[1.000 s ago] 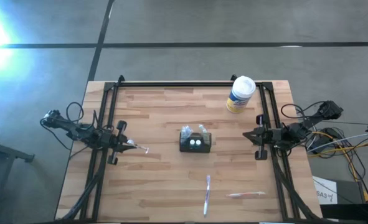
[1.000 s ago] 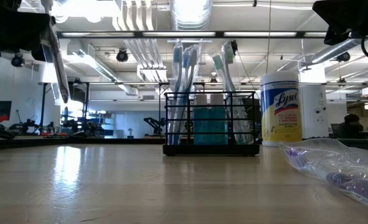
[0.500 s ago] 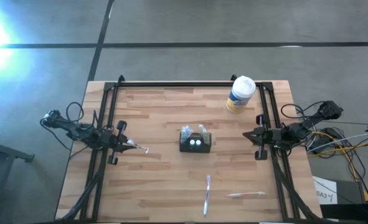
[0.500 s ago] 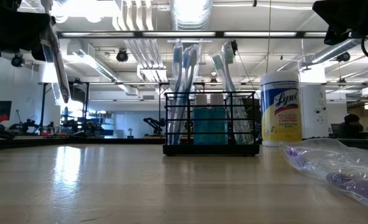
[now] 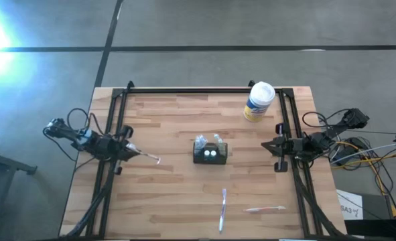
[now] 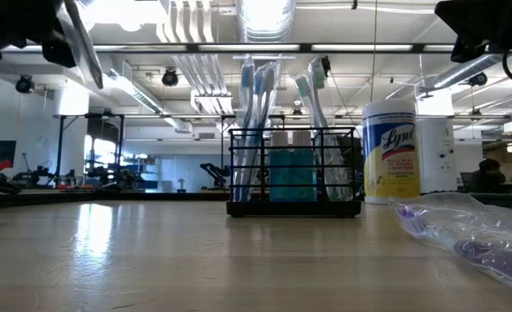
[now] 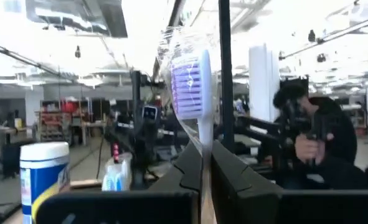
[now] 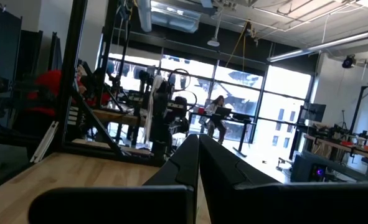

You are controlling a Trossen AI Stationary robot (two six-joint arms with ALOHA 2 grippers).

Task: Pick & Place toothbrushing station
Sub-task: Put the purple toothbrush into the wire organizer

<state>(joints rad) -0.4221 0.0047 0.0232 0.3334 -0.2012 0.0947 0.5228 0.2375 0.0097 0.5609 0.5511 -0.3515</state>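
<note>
Left fingers [image 7: 203, 163] clenched on a wrapped toothbrush [image 7: 190, 84] above the table's [image 5: 171, 194] left edge, right fingers [image 8: 198, 155] closed on nothing at the right edge, toothbrushing station [image 5: 210, 153] upright mid-table, two loose toothbrushes [image 5: 222, 209] near the front, wipes canister [image 5: 258, 102] behind.

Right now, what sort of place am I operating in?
Probably an open robotics lab or workshop: a wooden table with a black frame, bare ceiling ducts overhead, and more benches and rigs in the room behind.
</note>
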